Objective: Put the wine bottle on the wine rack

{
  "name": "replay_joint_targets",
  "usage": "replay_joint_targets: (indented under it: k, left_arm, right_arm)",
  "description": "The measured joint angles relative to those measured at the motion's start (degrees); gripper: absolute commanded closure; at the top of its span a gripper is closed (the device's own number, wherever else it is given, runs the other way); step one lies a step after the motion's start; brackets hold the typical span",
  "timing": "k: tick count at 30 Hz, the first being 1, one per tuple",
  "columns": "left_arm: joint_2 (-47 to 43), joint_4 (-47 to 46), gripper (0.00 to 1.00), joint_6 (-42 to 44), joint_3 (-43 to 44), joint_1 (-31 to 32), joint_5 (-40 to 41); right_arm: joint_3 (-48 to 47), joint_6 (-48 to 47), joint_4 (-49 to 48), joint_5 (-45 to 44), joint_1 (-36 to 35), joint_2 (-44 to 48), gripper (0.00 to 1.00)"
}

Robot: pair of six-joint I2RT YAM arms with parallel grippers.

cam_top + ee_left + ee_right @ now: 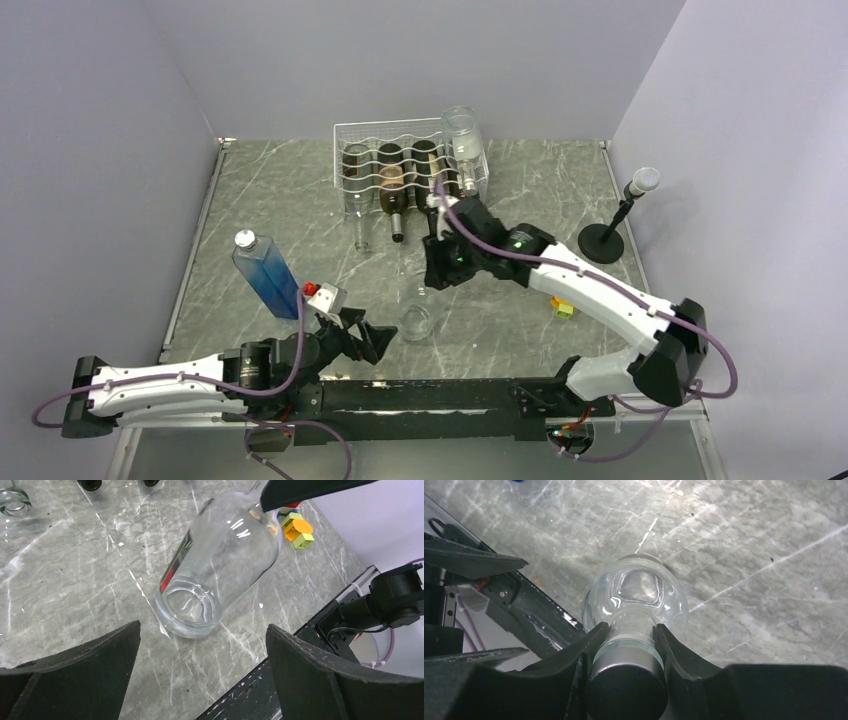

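Marble tabletop [300,200]: R pincer [629,632] clamps wine bottle [220,560] neck; L pincer [202,629] released; label [176,562] unreadable.

The clear glass wine bottle [416,318] is gripped at its neck between the fingers of the right gripper [428,280]. Its base points away from this gripper, toward the near table edge. Beyond the right gripper, at the far side of the grey marble-pattern table [290,200], stands the white wire wine rack [385,135], with several bottles lying in it. To this gripper's right lie small yellow and green blocks [563,308], and farther right stands a black round-foot stand [603,242]. The left gripper [388,342] is just left of the bottle's base. A tall blue square bottle [265,275] stands beyond it to its left.
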State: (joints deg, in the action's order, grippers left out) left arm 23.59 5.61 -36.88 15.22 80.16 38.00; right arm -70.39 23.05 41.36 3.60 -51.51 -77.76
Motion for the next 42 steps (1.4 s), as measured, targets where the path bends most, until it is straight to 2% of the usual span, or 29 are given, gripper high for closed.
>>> replay_joint_targets:
  k: [7,12,19,25,32,42]
  left_arm:
    - [-0.9,2.8,0.01,-0.6,1.7,0.0,0.9]
    - [-1.4,4.2,0.01,-1.3,2.9,0.0,1.5]
    - [-1.5,6.4,0.01,-2.1,4.1,0.0,2.1]
    - [-1.7,7.7,0.01,-3.2,5.8,0.0,2.4]
    - [-1.9,10.1,0.01,-3.3,8.7,0.0,2.4]
    - [-1.9,12.3,0.01,-3.5,11.9,0.0,2.5]
  right_arm:
    - [7.8,5.2,-4.3,10.2,13.5,7.5,1.00]
    - [12.9,13.2,-13.3,18.3,23.3,10.9,1.00]
    - [16.7,24.0,-25.7,21.0,31.6,12.0,1.00]
    - [17.2,32.0,-36.3,20.2,35.1,11.7,1.00]
    - [17.1,37.1,-47.7,16.1,36.0,7.3,1.00]
    - [11.9,37.7,-51.6,6.5,36.3,-4.4,1.00]
